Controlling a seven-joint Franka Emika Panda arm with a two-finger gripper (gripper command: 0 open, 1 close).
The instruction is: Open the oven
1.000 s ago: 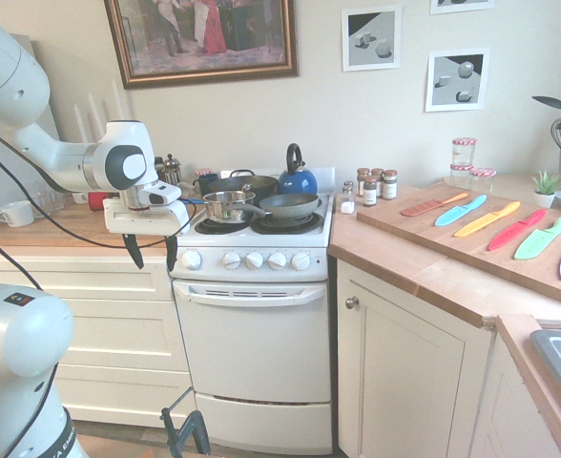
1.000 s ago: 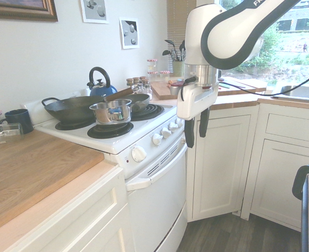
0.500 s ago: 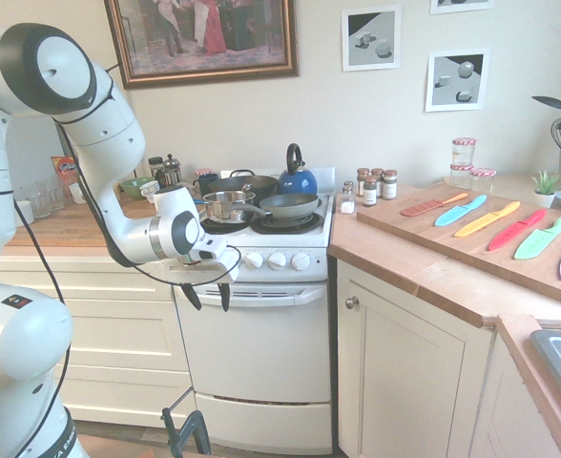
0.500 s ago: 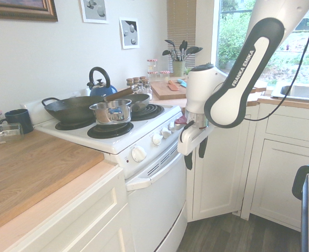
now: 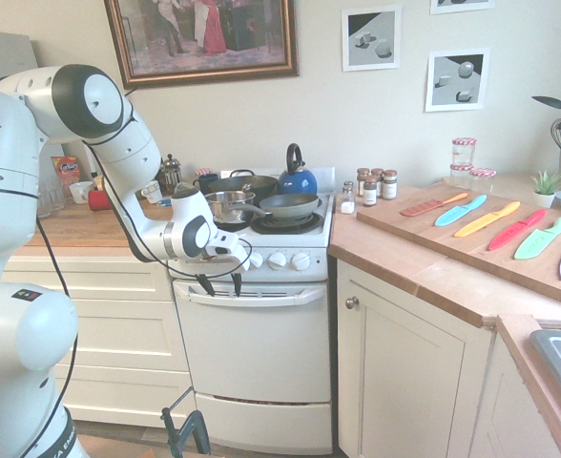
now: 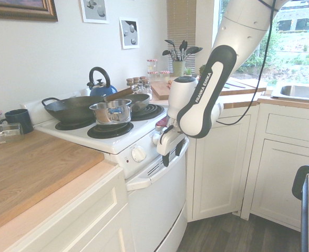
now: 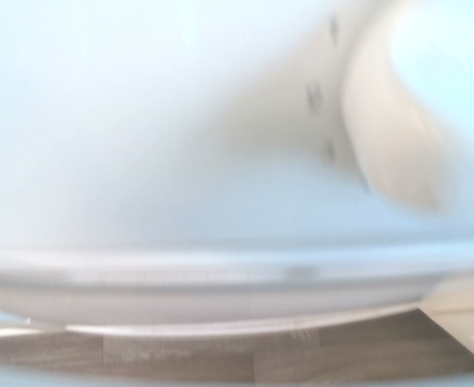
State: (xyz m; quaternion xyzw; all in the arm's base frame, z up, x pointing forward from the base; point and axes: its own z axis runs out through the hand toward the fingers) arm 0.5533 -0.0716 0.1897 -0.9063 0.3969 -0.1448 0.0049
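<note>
The white freestanding oven (image 5: 254,343) stands between the cream cabinets, its door shut. My black-fingered gripper (image 5: 219,285), empty and spread apart, points down at its white bar handle (image 5: 294,298), I think for hooking it. Only the wrist view shows small dark markings beside one white knob (image 7: 398,137).

"What fills most of the frame?"

"The white oven's front panel (image 7: 100,161), badly blurred."

"And at the upper right?"

"A rounded white knob (image 7: 394,121), with small dark marks (image 7: 314,97) just beside it."

"Lower down?"

"A pale, slightly bowed door handle (image 7: 221,302) spans nearly the full width. Below it lies brownish wood-look floor (image 7: 301,355), and at the lower right corner, part of a cream cabinet (image 7: 471,310)."
</note>
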